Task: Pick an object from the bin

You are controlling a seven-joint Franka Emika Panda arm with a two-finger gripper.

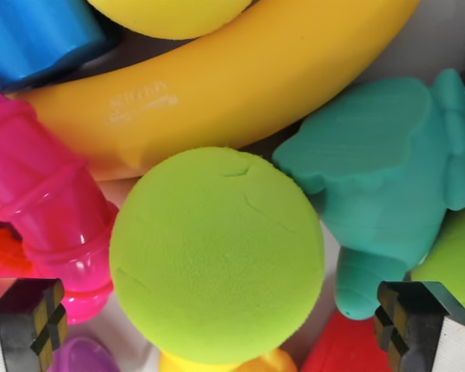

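You're looking into a toy-filled bin, likely a lab test setup: green foam ball centre, plastic banana at 12 o'clock.

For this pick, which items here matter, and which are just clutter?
Job in hand: green ball, centred between the open hand's fingers.

Lying about: banana, teal toy, pink toy, blue piece, red piece.

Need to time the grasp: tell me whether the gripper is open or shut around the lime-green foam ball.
Open. The fingers sit far apart at both lower corners, the lime-green foam ball between them, untouched.
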